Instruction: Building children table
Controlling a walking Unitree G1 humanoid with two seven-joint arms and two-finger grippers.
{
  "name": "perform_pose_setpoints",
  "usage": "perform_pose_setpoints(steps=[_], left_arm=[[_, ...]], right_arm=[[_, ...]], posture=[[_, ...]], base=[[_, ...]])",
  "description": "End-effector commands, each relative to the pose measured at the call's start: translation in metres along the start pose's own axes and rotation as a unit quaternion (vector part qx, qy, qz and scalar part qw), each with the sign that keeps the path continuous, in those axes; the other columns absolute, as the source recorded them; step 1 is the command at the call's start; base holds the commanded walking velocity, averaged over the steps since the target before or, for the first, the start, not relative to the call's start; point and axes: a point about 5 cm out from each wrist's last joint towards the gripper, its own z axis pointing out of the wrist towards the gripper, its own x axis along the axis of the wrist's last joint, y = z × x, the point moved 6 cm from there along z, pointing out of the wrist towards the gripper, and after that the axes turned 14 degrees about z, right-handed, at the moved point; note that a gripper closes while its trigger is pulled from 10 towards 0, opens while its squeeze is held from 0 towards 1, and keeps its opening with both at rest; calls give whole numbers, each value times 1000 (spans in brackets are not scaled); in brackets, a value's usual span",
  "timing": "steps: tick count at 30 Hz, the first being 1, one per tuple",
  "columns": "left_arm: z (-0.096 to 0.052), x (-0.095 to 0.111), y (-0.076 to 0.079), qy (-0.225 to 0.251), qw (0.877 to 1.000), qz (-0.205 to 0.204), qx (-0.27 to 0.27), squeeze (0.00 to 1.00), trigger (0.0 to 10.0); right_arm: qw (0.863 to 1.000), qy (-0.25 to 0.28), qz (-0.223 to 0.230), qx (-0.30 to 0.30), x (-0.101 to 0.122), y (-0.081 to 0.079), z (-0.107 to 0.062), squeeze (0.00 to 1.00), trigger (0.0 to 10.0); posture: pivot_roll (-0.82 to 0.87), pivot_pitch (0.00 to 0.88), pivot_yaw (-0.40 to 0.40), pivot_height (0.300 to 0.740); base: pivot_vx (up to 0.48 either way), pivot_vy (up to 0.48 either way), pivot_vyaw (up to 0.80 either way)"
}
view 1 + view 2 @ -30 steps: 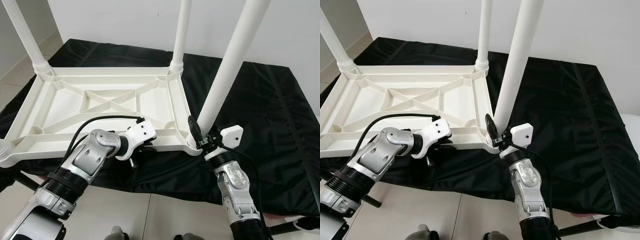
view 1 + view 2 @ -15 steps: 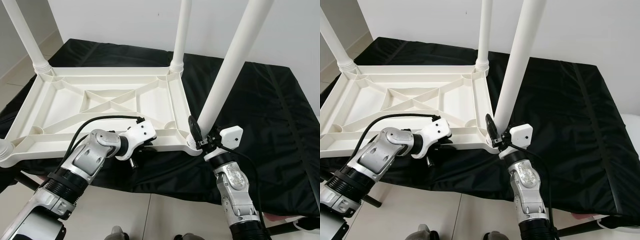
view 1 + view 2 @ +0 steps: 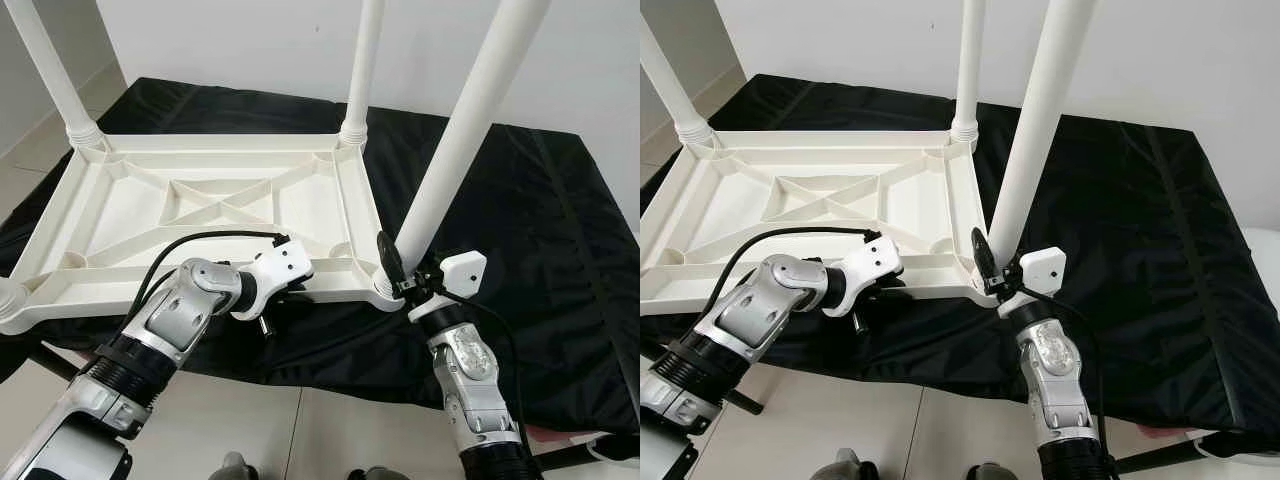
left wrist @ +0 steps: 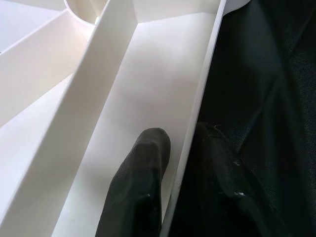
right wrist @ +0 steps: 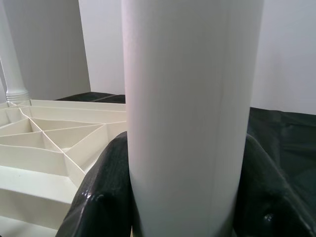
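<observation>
Jaws of right gripper (image 3: 398,274) clamp white table leg (image 3: 447,150).

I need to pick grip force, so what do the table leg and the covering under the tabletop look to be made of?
The table leg held by the right gripper looks like smooth white moulded plastic with a faint sheen. The black covering looks like soft fabric, since it creases and wrinkles; its exact fibre cannot be told.
</observation>
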Motion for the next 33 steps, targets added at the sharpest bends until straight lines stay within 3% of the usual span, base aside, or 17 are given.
perform_pose_setpoints(steps=[1,8,9,12,13,14,15,16,17,33], left_arm=[[-13,32,-18,46,997,60,11,0,10000],[-13,33,-19,47,997,60,12,0,10000],[-13,33,-19,47,997,60,13,0,10000],[-13,33,-19,47,997,59,13,0,10000],[-13,32,-19,47,997,60,13,0,10000],[-13,32,-19,47,997,60,13,0,10000],[-13,32,-19,46,997,60,13,0,10000],[-13,32,-19,46,997,60,13,0,10000],[-13,33,-19,47,997,60,13,0,10000],[-13,34,-21,49,997,61,17,0,10000]], right_arm=[[996,-65,6,-64,-29,29,-18,0,10000],[997,-62,4,-54,-27,26,-17,0,10000],[997,-61,7,-52,-27,25,-17,1000,10000],[997,-59,9,-53,-26,24,-16,1000,10000],[997,-55,9,-48,-25,23,-15,937,10000],[997,-55,9,-48,-25,23,-15,937,10000],[998,-53,8,-43,-23,21,-15,663,10000],[998,-53,8,-43,-23,21,-15,663,10000],[998,-50,6,-40,-22,20,-14,0,10000],[999,-36,18,4,-13,8,-9,0,10000]], posture=[[-47,68,18,740],[-46,68,16,740],[-45,68,16,740],[-45,67,15,740],[-45,66,15,740],[-45,66,15,740],[-45,66,15,740],[-45,66,15,740],[-44,65,14,740],[-46,54,11,740]], base=[[0,0,0],[0,0,0],[0,0,0],[0,0,0],[0,0,0],[0,0,0],[0,0,0],[0,0,0],[0,0,0],[0,0,0]])
